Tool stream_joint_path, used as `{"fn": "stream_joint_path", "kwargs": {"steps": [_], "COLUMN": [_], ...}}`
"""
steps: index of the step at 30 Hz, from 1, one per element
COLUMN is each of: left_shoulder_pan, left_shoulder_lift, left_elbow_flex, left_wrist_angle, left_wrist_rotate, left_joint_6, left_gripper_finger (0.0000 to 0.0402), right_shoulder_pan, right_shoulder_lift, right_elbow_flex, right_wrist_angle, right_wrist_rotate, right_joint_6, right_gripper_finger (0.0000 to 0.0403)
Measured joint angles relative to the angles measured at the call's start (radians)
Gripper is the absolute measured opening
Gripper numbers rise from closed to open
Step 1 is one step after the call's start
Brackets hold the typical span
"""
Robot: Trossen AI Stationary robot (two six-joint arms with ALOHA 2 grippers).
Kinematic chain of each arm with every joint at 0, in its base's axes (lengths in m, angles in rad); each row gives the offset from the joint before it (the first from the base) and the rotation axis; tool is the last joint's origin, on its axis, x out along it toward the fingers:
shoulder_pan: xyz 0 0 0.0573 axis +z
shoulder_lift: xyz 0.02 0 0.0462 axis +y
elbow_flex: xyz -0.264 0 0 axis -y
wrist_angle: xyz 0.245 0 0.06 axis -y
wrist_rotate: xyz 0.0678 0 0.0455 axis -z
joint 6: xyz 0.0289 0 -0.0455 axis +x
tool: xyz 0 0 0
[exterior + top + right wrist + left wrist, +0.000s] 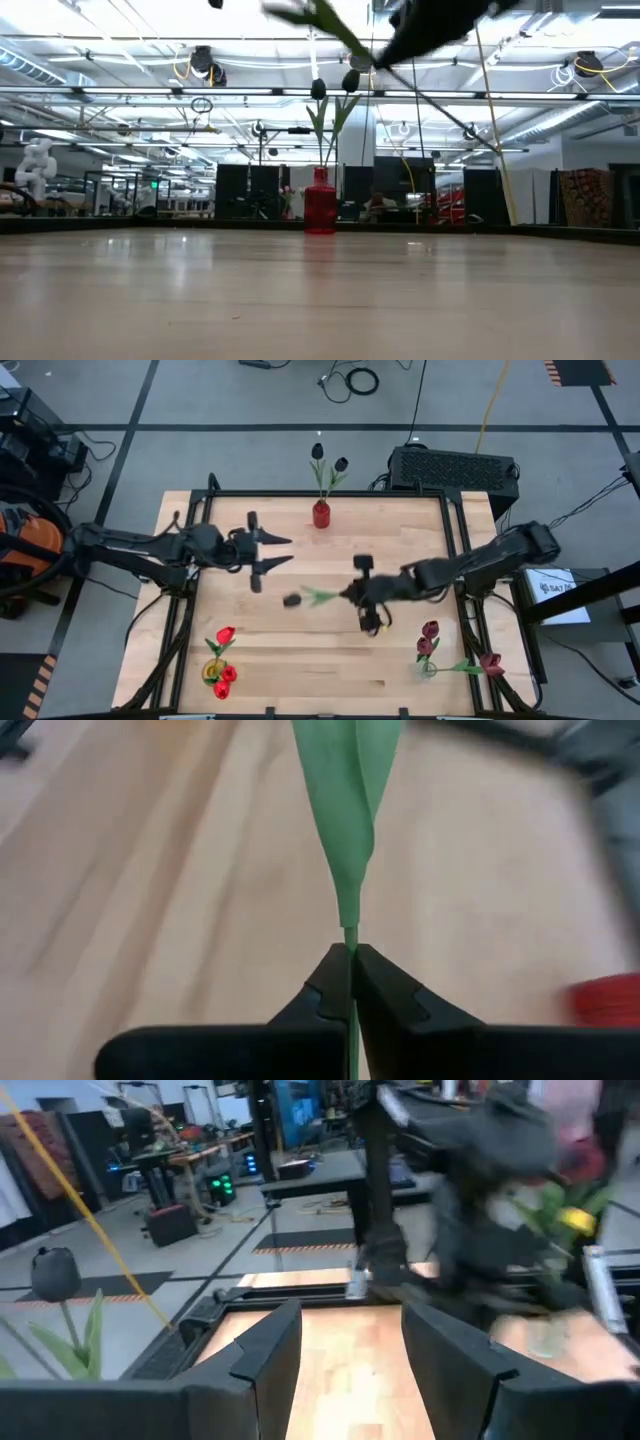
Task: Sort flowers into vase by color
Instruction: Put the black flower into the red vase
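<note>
Right gripper (352, 594) out over the middle of the wooden table (330, 660), jaws pinched tight on the thin green stem of a black tulip (292, 600); in the right wrist view the stem passes straight between the closed fingertips (330, 982) with the long green leaf (345, 800) rising beyond them. Dark head of the held flower pointing toward the left arm, leaf trailing back toward the gripper. Carried clear of the table surface, judging by the low view, where stem and gripper cross the top of the frame.

Left gripper (282, 551) hovering left of centre, fingers (265, 1345) part open, nothing between them, tips aimed toward the held flower, near it but apart.

Red vase (321, 514) upright at the far edge of the table, two black tulips (318, 451) standing in it. Yellow vase (213, 671) at the near left corner with red tulips (226, 634). Clear vase (428, 667) at the near right with maroon tulips (430, 629), one maroon head (492, 663) leaning far out to the side. Nothing between the held tulip and the red vase.

Pale planked wood tabletop, black frame along its edges. Black box (452, 468) with a ventilated top behind the far right corner, cables (352, 380) on the grey floor, an orange and black machine (25, 550) at the left. Beyond the table in the low view, a large hall with ceiling lights and dark workstations.
</note>
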Motion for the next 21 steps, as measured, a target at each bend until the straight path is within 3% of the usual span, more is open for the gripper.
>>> {"fn": "stream_joint_path", "kwargs": {"steps": [10, 21], "left_shoulder_pan": [-0.064, -0.073], "left_shoulder_lift": [-0.109, -0.008], "left_elbow_flex": [0.0, -0.001], "left_wrist_angle": [-0.143, -0.102], "left_wrist_rotate": [-0.074, -0.065], "left_joint_6": [-0.002, -0.027], "left_gripper_finger": [0.0181, 0.0181], "right_shoulder_pan": [-0.106, -0.129], "right_shoulder_lift": [-0.133, -0.125], "right_elbow_flex": [0.001, 0.001], "right_wrist_angle": [0.074, 0.312], "right_wrist_rotate": [0.091, 0.094], "right_joint_6": [-0.02, 0.007], "right_gripper_finger": [0.0, 0.0]}}
